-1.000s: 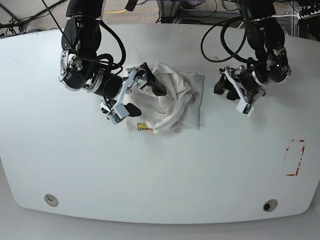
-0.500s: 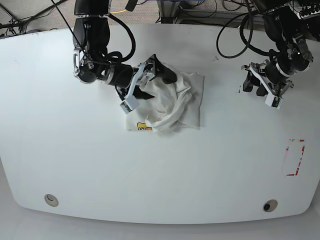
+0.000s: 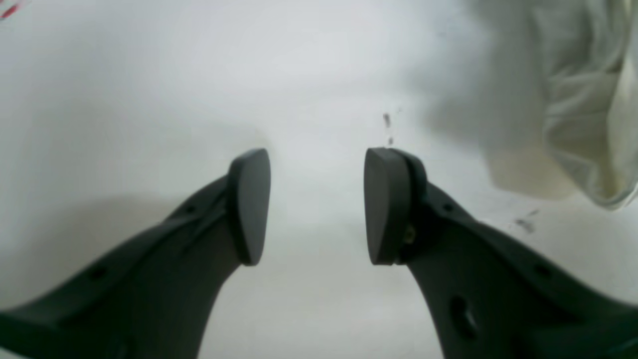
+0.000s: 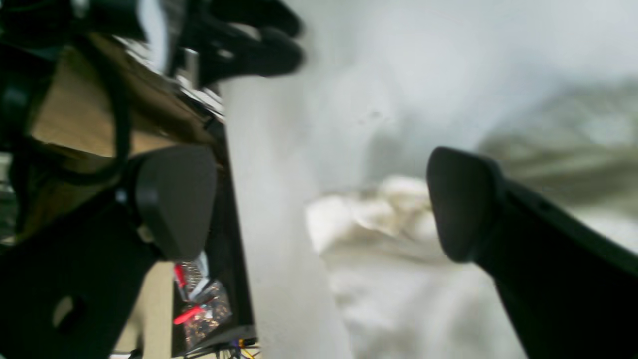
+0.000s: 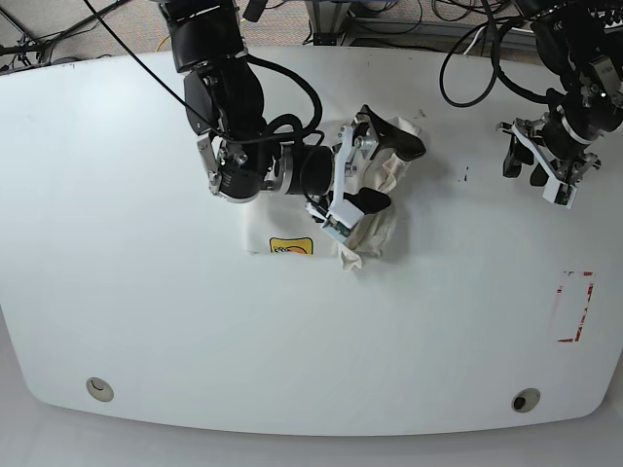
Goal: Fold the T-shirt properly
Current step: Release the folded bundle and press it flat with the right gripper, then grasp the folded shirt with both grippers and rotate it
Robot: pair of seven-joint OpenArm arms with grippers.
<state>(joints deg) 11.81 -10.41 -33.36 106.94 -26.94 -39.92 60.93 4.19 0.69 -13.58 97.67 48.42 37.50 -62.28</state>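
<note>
The white T-shirt (image 5: 378, 232) lies crumpled in a heap at the table's middle back, its small yellow-orange logo (image 5: 290, 245) showing at the front left corner. My right gripper (image 5: 389, 172) hangs open and wide over the heap's right part, with bunched cloth under and between its fingers. In the right wrist view the T-shirt (image 4: 398, 279) lies blurred beyond the spread right gripper (image 4: 319, 199). My left gripper (image 5: 526, 165) stands open far to the right, off the cloth. The left wrist view shows the left gripper (image 3: 316, 204) empty over bare table, with the T-shirt (image 3: 583, 124) at the upper right.
A red-outlined rectangle (image 5: 574, 306) is marked on the white table (image 5: 146, 321) at the right. Two round holes (image 5: 97, 389) (image 5: 526, 400) sit near the front edge. Cables and stands crowd the floor behind the table's back edge.
My right arm has swung rightwards across the T-shirt, and the cloth has bunched up and shifted right with it. My left arm has drawn further right and back, away from the shirt.
</note>
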